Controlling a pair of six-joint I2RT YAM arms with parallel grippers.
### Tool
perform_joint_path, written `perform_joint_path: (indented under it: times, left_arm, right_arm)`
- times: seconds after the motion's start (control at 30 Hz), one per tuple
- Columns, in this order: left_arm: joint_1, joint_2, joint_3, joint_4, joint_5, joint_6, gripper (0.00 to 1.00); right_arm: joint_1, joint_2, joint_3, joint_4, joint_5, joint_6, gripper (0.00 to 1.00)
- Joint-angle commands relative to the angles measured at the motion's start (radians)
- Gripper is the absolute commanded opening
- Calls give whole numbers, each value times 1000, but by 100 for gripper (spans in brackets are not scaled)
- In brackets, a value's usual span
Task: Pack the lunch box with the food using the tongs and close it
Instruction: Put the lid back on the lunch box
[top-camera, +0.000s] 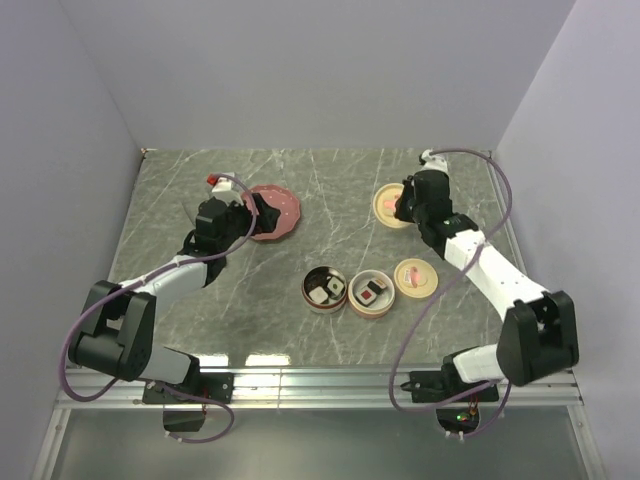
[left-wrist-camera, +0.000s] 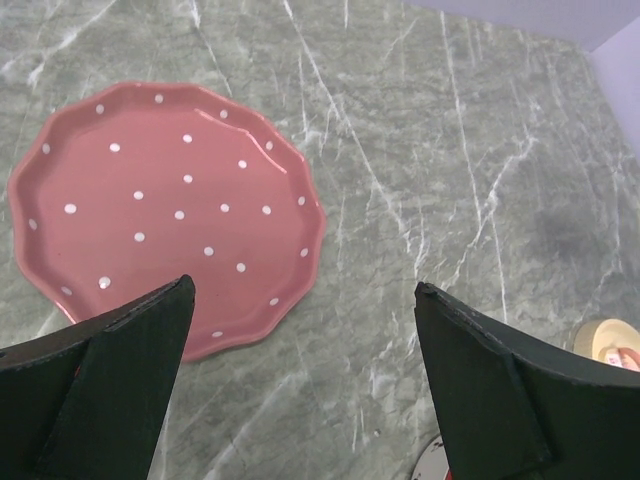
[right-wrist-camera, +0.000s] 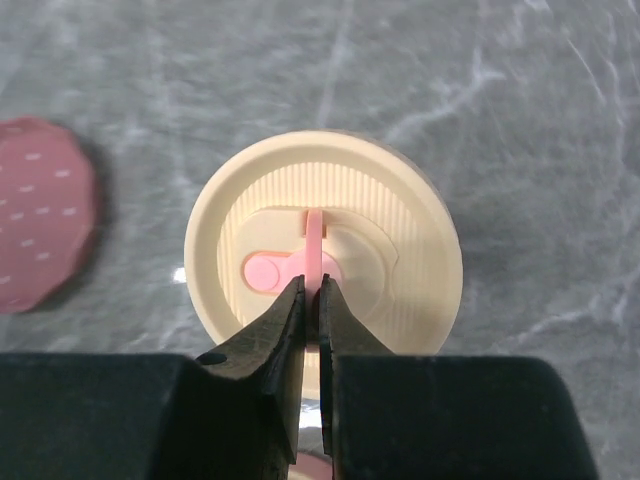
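The lunch box is in parts: two round tiers (top-camera: 325, 290) (top-camera: 371, 293) stand side by side in the middle, and food blocks (top-camera: 330, 289) (top-camera: 370, 294) lie inside them. A cream lid (right-wrist-camera: 323, 250) with a pink handle (right-wrist-camera: 315, 235) is held up at the back right. My right gripper (right-wrist-camera: 311, 283) is shut on that upright pink handle. In the top view the same gripper (top-camera: 405, 205) hangs over the lid (top-camera: 388, 205). My left gripper (left-wrist-camera: 303, 290) is open with nothing between its fingers, next to the pink dotted plate (left-wrist-camera: 160, 210). The tongs are out of view.
A second cream lid (top-camera: 416, 277) with a pink centre lies right of the tiers. The dotted plate (top-camera: 275, 212) holds nothing and sits at the back left. Grey walls close off the table on three sides.
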Motion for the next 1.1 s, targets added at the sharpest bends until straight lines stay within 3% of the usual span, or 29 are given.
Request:
perform_joint_path:
  times: [0.0,0.33,0.53,1.07]
  left_arm:
    - [-4,-28,-4,91,25,13,97]
    - [-9,-95,-74,117,120,-19,96]
    - [-35,-152,-117,94,93,-21,95]
    - [-171,-250,-156,24,-19,2,95]
  right_arm:
    - [38,-69,-42,69,-86,-23,0]
    - [247,-54,-78,52,-247,-64,0]
    - [337,-17,-93,39,-298,-66,0]
    - [501,-62,-147,-26,-254,-23,0]
